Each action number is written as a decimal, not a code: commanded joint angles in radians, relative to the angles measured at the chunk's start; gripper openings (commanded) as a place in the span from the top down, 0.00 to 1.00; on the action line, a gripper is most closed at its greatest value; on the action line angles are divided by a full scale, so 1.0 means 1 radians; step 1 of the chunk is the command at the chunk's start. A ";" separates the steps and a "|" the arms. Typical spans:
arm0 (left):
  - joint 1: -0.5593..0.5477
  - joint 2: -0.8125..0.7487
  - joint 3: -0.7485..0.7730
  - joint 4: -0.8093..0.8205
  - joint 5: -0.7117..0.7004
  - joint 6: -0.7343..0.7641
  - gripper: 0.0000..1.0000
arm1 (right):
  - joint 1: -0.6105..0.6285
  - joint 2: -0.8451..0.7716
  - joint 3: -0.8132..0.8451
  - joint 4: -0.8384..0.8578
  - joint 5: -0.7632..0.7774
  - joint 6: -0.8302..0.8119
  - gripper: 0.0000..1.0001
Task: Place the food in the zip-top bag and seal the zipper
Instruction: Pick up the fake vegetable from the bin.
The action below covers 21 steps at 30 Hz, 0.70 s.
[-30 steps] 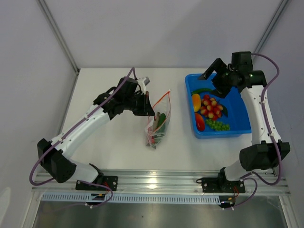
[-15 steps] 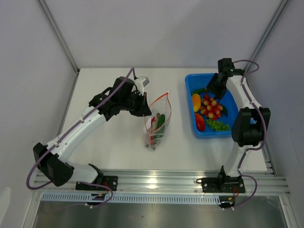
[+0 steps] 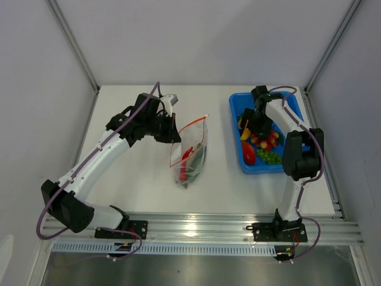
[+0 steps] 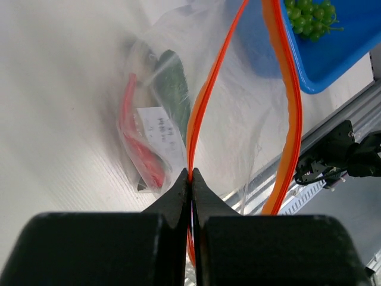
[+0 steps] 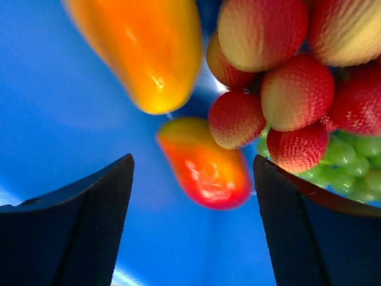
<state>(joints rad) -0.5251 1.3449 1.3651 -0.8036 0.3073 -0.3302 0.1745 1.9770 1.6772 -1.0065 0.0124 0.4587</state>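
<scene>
Nearest, we see the zip-top bag [image 3: 189, 156] resting on the worktop [image 3: 143, 179], holding a red piece [image 4: 134, 137] and a green one [image 4: 172, 83] (its mouth gapes). Our left jaws pinch one side of the orange zipper [image 4: 202, 101]. Farther right, our right jaws stand wide inside the blue tub [image 3: 262, 169], low over the red pepper [image 5: 205, 167], with the mango [image 5: 143, 47], cherry tomatoes [image 5: 292, 89] and grapes [image 5: 345, 155] just beside.

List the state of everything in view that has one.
zip-top bag: mouth open, some food inside
zipper: unsealed
left gripper: jaws shut on the zipper
right gripper: jaws open, empty, above the red pepper
blue tub: holds mango, tomatoes, grapes
</scene>
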 commanded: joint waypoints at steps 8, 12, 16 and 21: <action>0.016 0.121 0.049 0.014 0.047 0.014 0.99 | 0.002 -0.040 -0.062 0.029 0.037 -0.063 0.17; 0.016 0.135 0.035 0.010 0.041 0.013 0.99 | -0.016 -0.049 0.009 0.078 0.046 -0.049 0.17; 0.016 0.138 0.029 -0.003 0.032 0.014 0.99 | -0.043 -0.040 0.055 0.074 0.043 -0.015 0.19; 0.016 0.142 0.008 0.012 0.032 0.008 0.99 | -0.064 -0.090 0.003 0.064 0.020 -0.029 0.20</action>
<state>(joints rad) -0.5140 1.4857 1.3781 -0.8028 0.3283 -0.3309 0.1211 1.9610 1.6985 -0.9554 0.0334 0.4324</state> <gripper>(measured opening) 0.005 0.802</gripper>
